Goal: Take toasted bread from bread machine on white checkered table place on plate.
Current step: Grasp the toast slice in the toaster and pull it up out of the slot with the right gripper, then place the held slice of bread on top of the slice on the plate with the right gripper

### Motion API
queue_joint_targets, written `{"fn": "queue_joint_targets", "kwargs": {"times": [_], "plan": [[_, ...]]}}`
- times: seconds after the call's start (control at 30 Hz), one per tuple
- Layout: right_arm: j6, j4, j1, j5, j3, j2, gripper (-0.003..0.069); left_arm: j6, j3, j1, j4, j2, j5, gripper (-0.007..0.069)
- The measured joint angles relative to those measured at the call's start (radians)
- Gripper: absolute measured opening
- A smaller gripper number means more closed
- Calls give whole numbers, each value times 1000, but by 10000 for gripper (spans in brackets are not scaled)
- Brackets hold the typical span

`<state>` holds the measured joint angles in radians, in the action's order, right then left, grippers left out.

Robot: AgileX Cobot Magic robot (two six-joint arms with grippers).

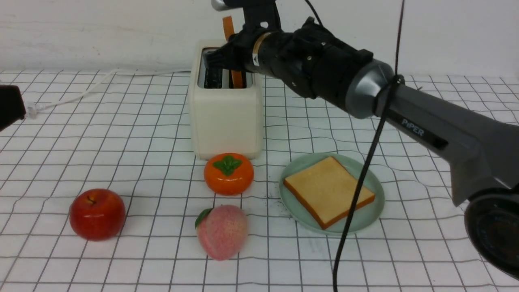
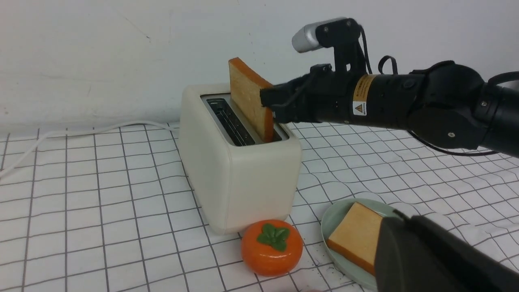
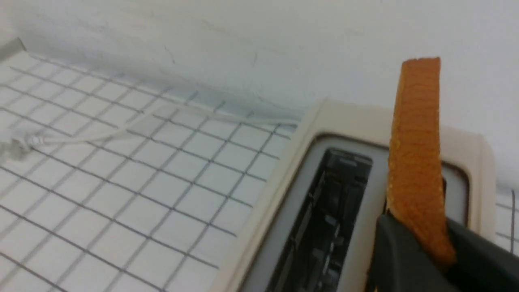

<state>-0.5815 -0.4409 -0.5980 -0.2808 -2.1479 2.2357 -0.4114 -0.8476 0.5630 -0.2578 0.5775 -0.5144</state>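
The cream bread machine (image 1: 225, 117) stands at the back middle of the white checkered table (image 1: 121, 142). One slice of toasted bread (image 1: 228, 26) stands upright, raised partly out of its right slot; the left slot is empty. My right gripper (image 1: 221, 61) is shut on this slice's upper part, as the left wrist view (image 2: 269, 103) and right wrist view (image 3: 421, 239) show. The other slice (image 1: 328, 190) lies flat on the mint-green plate (image 1: 375, 184), in front and to the right of the toaster. My left gripper (image 2: 425, 255) is empty at the far left, fingers together.
An orange persimmon (image 1: 228, 173) sits right against the toaster's front. A pink peach (image 1: 221, 231) lies nearer to me and a red apple (image 1: 97, 213) at front left. The white power cord (image 1: 81, 95) runs left. My right arm's black cable (image 1: 357, 194) hangs over the plate.
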Motion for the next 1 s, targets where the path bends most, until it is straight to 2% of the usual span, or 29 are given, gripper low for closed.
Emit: {"fn": "queue_joint_targets", "kwargs": {"times": [0.13, 0.23, 0.27, 0.3, 0.33, 0.37, 0.4, 0.5, 0.53, 0.6, 0.67, 0.7, 0.73, 0.8, 0.9, 1.0], "plan": [[-17, 1, -4, -4, 0, -100, 74, 0, 0, 0, 0, 0, 0, -13], [6, 15, -23, -100, 0, -234, 74, 0, 0, 0, -1, 0, -10, -13], [72, 45, -39, -210, -2, -332, 74, 0, 0, 0, -1, 0, -20, -13], [82, 50, -40, -224, -3, -343, 74, 0, 0, 0, -1, 0, -21, -13], [164, 101, -46, -338, -5, -415, 74, 0, 0, 0, -1, 0, -28, -13], [191, 118, -48, -373, -5, -434, 74, 0, 0, 0, -1, 0, -31, -13], [302, 199, -41, -523, -1, -507, 74, 0, 0, 0, -1, 0, -45, -13], [489, 373, 15, -778, 66, -625, 74, 0, 1, 0, 7, 0, -70, -13], [489, 373, 20, -791, 74, -632, 74, 0, 1, 0, 9, 0, -71, -13], [600, 523, 101, -889, 224, -722, 74, 5, 1, 0, 33, 0, -94, -13], [624, 581, 144, -893, 293, -764, 74, 15, 1, 0, 48, 0, -103, -13], [650, 654, 210, -868, 431, -829, 74, 35, 1, 0, 75, 0, -107, -13], [653, 662, 218, -868, 447, -829, 74, 38, 1, 0, 78, 0, -107, -13], [711, 779, 294, -786, 648, -904, 74, 77, 1, 0, 124, 0, -106, -13], [836, 987, 353, -656, 843, -916, 74, 130, 1, 0, 176, 3, -106, -13], [1005, 1198, 393, -594, 945, -851, 74, 156, 1, 0, 220, 8, -112, -13]]}}
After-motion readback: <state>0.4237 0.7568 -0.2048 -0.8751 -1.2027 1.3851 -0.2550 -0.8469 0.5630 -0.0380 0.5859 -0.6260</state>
